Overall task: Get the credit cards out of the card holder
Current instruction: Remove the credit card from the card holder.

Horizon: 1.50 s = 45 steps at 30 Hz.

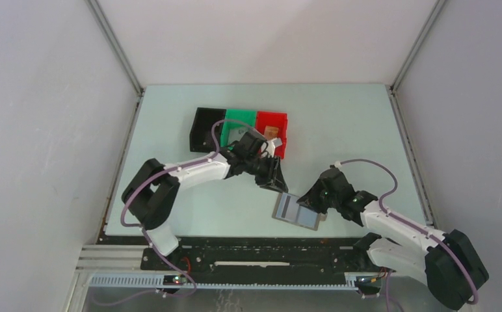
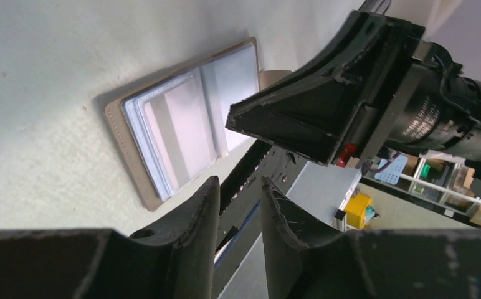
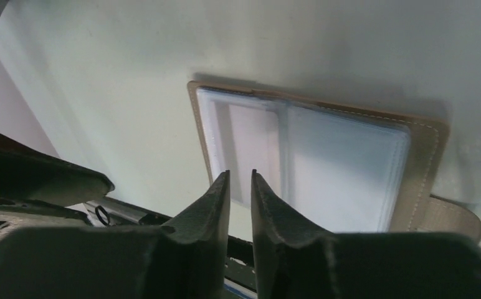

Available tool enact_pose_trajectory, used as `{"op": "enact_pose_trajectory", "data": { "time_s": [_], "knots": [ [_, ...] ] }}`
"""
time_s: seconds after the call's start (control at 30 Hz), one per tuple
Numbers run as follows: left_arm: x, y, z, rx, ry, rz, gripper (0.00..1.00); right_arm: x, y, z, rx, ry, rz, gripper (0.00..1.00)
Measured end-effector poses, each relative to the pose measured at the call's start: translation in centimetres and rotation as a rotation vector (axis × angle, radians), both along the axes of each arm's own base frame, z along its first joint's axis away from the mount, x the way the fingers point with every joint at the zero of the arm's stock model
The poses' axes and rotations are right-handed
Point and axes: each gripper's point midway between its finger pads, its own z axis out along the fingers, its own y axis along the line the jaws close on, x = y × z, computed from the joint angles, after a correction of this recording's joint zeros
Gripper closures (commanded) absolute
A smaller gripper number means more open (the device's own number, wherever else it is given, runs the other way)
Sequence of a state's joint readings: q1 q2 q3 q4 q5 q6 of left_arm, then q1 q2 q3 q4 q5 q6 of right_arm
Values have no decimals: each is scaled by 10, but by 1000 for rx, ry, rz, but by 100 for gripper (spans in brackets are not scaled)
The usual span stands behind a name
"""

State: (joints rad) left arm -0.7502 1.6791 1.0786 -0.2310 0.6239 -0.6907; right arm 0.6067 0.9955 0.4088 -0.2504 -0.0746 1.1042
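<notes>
From above, the holder [image 1: 296,210] lies open on the table [image 1: 339,130] near its front edge, between the left gripper [image 1: 277,182] and right gripper [image 1: 312,203]. A tan card [image 1: 272,132] lies in the red bin [image 1: 276,119]. Only the wrist views show both grippers nearly closed and empty, and the holder's tab [image 3: 453,215]; what its pale pockets hold cannot be told.

**Both arms reaching inward, grippers nearly meeting**

The left arm [image 1: 190,170] is stretching forward and to the right, its wrist tilting the left gripper [image 1: 276,177] downward. Its fingers [image 2: 204,205] are sitting close together, a narrow slit showing between them. The right arm [image 1: 398,224] is reaching low to the left, with the right gripper [image 1: 308,200] pointing toward the left one, near it but apart. Its fingers [image 3: 219,193] are likewise standing almost closed.
</notes>
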Motion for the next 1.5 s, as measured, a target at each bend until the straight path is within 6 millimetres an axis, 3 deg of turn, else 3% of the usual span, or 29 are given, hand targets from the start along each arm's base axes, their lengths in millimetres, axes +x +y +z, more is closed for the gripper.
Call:
{"op": "enact_pose_trajectory", "data": {
  "time_s": [0.17, 0.3, 0.57, 0.87, 1.23, 1.5],
  "knots": [
    [-2, -7, -30, 33, 56, -9, 63, -4, -16, -9, -47, 34, -45, 75],
    [-3, -3, -55, 92, 100, 1, 62, -7, -41, -8, -81, 19, -116, 74],
    [-6, -1, -74, 130, 135, 1, 62, -24, -76, -35, -137, 93, -202, 74],
    [-9, 1, -88, 155, 161, -6, 62, -22, -71, -41, -127, 117, -190, 74],
    [-13, 0, -89, 157, 170, -18, 62, -20, -68, -41, -115, 114, -183, 74],
    [-2, 8, -78, 246, 32, 9, 60, -18, -66, -39, -104, 106, -179, 74]
  ]
}}
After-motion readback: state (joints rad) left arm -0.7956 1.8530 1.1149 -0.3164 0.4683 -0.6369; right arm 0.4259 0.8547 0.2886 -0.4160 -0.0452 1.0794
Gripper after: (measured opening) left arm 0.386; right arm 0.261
